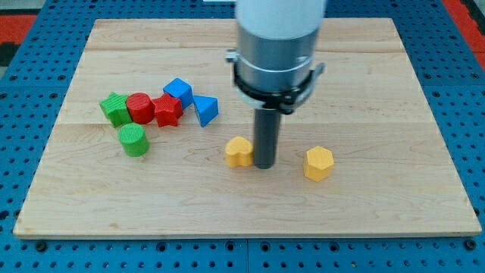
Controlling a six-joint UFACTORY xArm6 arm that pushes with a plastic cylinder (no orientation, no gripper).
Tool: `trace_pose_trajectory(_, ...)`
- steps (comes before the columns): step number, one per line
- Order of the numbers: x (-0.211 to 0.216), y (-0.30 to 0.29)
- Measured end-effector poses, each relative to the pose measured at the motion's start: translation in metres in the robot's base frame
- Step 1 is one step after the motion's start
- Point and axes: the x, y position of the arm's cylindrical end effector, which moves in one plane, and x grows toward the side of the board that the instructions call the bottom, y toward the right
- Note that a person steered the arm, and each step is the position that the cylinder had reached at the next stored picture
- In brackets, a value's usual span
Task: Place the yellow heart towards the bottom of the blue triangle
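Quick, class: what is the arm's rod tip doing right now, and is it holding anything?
My tip: no gripper, holds nothing; it stands right beside the yellow heart, on the view's right of it, seemingly touching.

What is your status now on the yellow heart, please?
My tip down at the view's right side of the yellow heart-shaped block. Blue triangle block up-left of it. Path between clear.

My tip (264, 164) stands upright on the board, under the arm's grey cylinder.
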Motion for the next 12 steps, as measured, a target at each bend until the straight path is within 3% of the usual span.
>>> trace_pose_trajectory(2, 0.011, -0.043)
trace_pose_trajectory(4, -0.035, -0.077)
trace_pose_trajectory(6, -0.003, -0.038)
trace_pose_trajectory(8, -0.048, -0.025)
trace_pose_trajectory(10, -0.050, -0.044)
trace_pose_trajectory(12, -0.056, -0.003)
